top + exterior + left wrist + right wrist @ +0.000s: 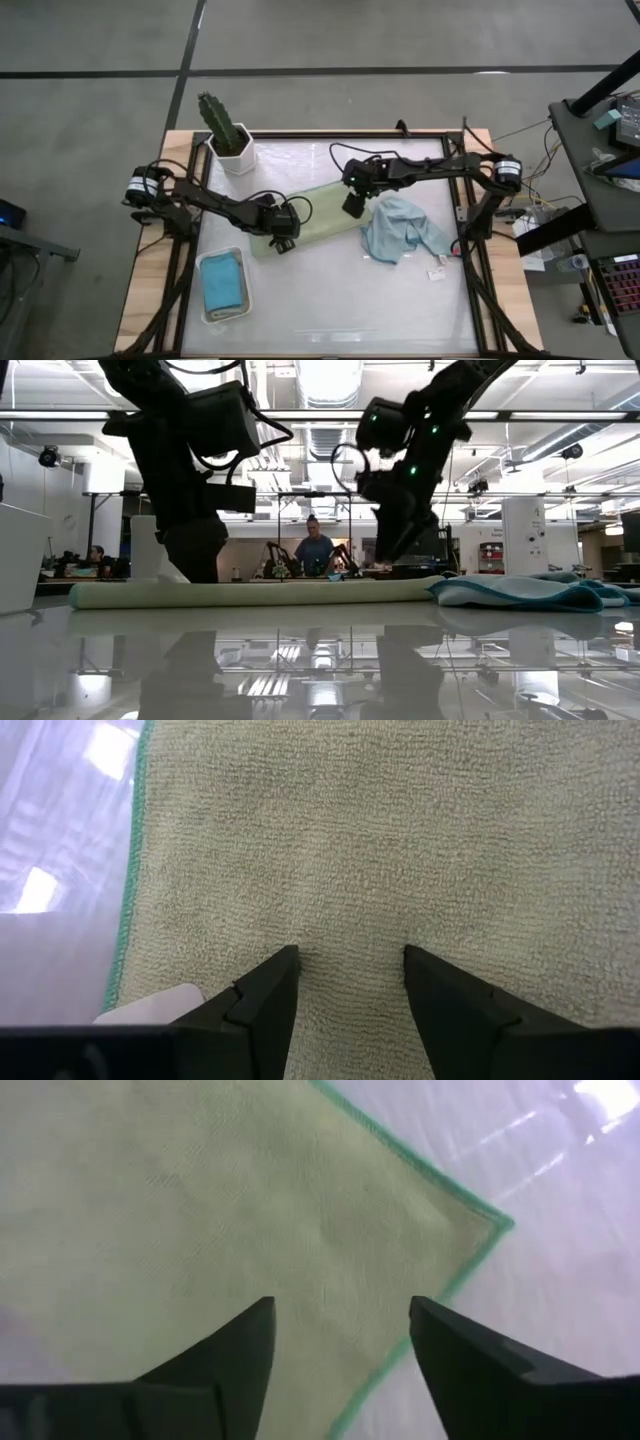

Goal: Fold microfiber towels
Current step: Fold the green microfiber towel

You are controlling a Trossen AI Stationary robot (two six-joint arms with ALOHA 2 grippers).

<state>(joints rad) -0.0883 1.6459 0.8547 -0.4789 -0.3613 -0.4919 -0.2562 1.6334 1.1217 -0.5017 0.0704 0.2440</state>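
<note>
Overhead, table-level, two wrist close-ups sharing green towel (305, 215)

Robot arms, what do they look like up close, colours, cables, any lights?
Both arms are dark, jointed links with black cables looping alongside them. The left gripper and right gripper each end in two dark wedge-shaped fingers. Small green lights glow on the right arm's wrist.

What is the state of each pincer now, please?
Left pincer: open, tips down on the sage green towel, holding nothing.
Right pincer: open, just above the same towel's corner, holding nothing.
</note>
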